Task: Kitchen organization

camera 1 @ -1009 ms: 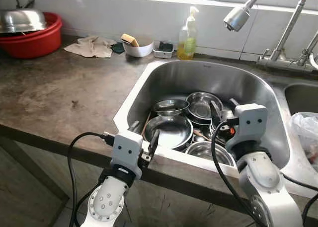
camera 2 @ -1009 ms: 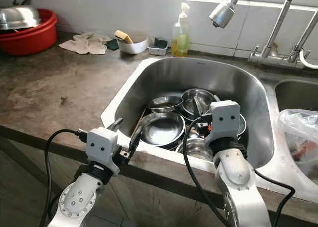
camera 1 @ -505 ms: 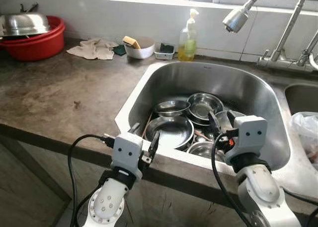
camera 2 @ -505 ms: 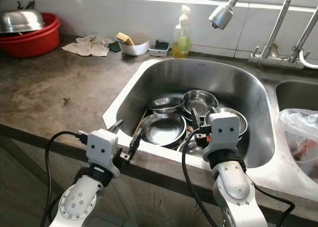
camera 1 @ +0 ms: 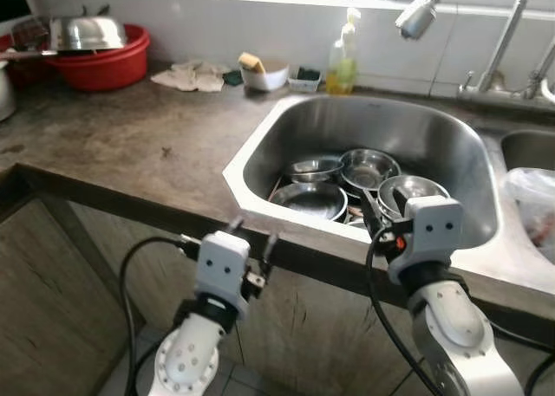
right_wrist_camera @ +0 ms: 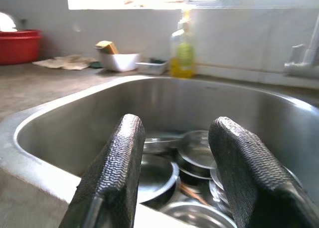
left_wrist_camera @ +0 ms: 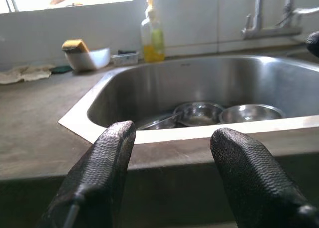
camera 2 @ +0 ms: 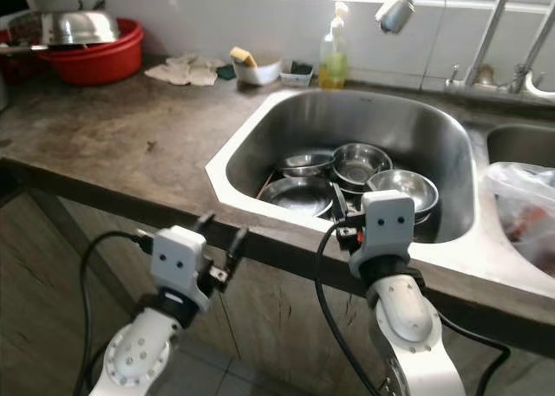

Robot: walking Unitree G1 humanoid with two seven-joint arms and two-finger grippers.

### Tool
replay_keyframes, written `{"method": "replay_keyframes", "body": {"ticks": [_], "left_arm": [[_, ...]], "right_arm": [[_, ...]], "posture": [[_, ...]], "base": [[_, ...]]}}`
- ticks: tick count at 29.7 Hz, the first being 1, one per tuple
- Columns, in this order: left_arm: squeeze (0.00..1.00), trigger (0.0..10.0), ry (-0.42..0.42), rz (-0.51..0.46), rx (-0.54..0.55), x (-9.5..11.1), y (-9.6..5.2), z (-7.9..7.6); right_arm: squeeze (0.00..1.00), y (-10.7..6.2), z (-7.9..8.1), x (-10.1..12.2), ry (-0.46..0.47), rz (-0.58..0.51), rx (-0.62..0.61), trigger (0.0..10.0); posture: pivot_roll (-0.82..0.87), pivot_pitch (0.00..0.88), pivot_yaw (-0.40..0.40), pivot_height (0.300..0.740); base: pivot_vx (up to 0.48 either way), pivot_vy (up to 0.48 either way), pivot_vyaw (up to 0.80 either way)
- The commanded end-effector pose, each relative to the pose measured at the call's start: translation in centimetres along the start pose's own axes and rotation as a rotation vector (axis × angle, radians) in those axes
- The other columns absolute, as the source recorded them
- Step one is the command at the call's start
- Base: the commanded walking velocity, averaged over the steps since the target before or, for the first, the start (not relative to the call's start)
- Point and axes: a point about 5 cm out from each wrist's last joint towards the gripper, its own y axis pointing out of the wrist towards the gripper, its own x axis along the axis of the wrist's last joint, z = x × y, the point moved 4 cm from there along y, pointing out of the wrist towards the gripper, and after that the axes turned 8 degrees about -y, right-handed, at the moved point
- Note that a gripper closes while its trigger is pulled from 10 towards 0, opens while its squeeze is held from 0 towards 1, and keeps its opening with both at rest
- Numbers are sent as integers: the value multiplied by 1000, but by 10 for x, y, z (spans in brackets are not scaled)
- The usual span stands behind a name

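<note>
Several steel bowls (camera 1: 368,167) and a steel plate (camera 1: 309,200) lie piled in the steel sink (camera 1: 286,123). My left gripper (camera 1: 251,236) stands open in front of the counter's front edge, left of the sink and about level with its rim. Nothing lies between its fingers (left_wrist_camera: 102,163). My right gripper (camera 1: 375,212) is open at the sink's near rim, pointing at the bowls (right_wrist_camera: 197,150), with its fingers (right_wrist_camera: 119,163) holding nothing.
A red basin (camera 1: 108,62) with a steel lid (camera 1: 85,32) stands at the back left. A cloth (camera 1: 195,75), a white bowl with a sponge (camera 1: 262,71) and a soap bottle (camera 1: 344,54) line the back wall. A spray tap (camera 1: 418,15) hangs over the sink. A plastic bag (camera 1: 533,210) lies at the right.
The camera has pulled back and down, so the cabinet fronts and floor now show. Both grippers have come back from over the sink to its near edge, still open.
</note>
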Motion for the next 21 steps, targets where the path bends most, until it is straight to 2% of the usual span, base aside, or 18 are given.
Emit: {"method": "replay_keyframes", "body": {"ticks": [1,5,9,13,16,21], "left_arm": [[0,10000,14,7,13,-2,-2,5],[0,10000,35,35,43,-9,-5,11],[0,10000,3,120,64,-24,-10,14],[0,10000,-40,146,83,-29,-15,11],[0,10000,-80,154,101,-30,-17,10],[0,10000,-90,183,109,-33,-26,8]], "right_arm": [[0,-1,4,0,6,2,18,10000],[0,-3,7,-10,-1,39,32,10000],[0,-6,11,-29,-1,111,44,10000],[0,-16,23,-50,14,185,71,10000],[0,-22,30,-55,20,208,93,10000],[0,-37,48,-62,21,235,129,10000]], "posture": [[150,65,-27,740],[149,65,-24,740],[153,60,-26,740],[157,63,-24,740],[157,63,-24,740],[159,77,-17,740]], "base": [[-300,0,0],[-300,0,0],[-294,0,0],[-355,0,0],[-420,0,0],[-415,0,0]]}}
